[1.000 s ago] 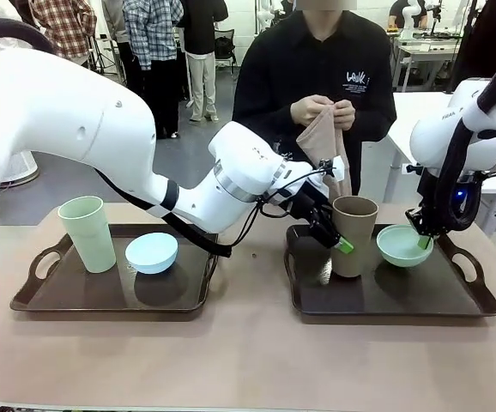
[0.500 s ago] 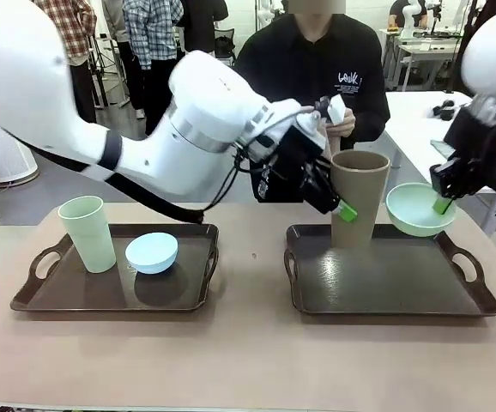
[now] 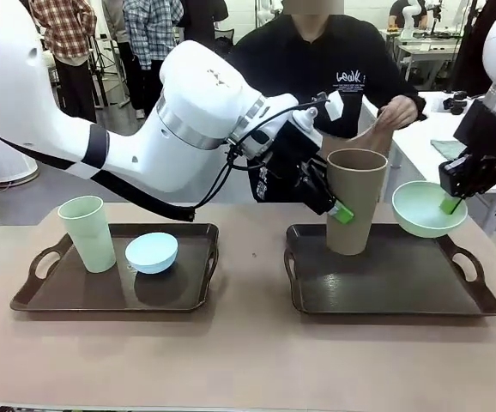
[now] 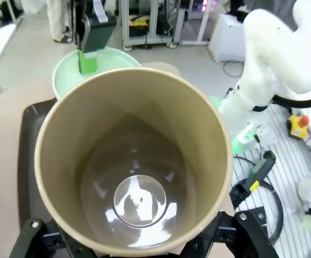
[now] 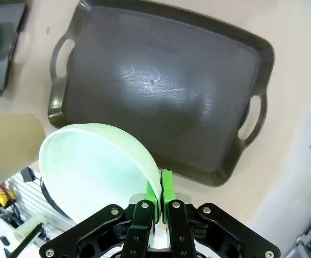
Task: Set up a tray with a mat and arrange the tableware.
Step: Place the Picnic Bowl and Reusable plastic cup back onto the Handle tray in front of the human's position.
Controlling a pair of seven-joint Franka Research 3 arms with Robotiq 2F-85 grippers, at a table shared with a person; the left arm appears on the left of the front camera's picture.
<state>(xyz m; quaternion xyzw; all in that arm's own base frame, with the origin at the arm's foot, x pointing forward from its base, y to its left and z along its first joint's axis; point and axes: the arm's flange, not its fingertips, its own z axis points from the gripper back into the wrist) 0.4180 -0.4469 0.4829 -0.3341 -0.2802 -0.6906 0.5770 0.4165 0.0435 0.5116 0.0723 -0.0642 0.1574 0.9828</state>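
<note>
The taupe cup [image 3: 356, 202] hangs upright, slightly tilted, well above the right tray [image 3: 394, 292], gripped at its side by the left gripper [image 3: 342, 211]; the inside is hollow and glossy. Beside it, the mint bowl [image 3: 424, 209] is raised over the same tray's far right corner, tipped with its opening towards the cup and pinched at the rim by the right gripper [image 3: 450, 204]. On the left tray [image 3: 59, 296], the pale green cup [image 3: 87, 233] stands upright, with the light blue bowl [image 3: 152, 252] just beside it.

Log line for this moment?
left gripper: shut on taupe cup, airborne | right gripper: shut on mint bowl rim, airborne | right tray: bare
</note>
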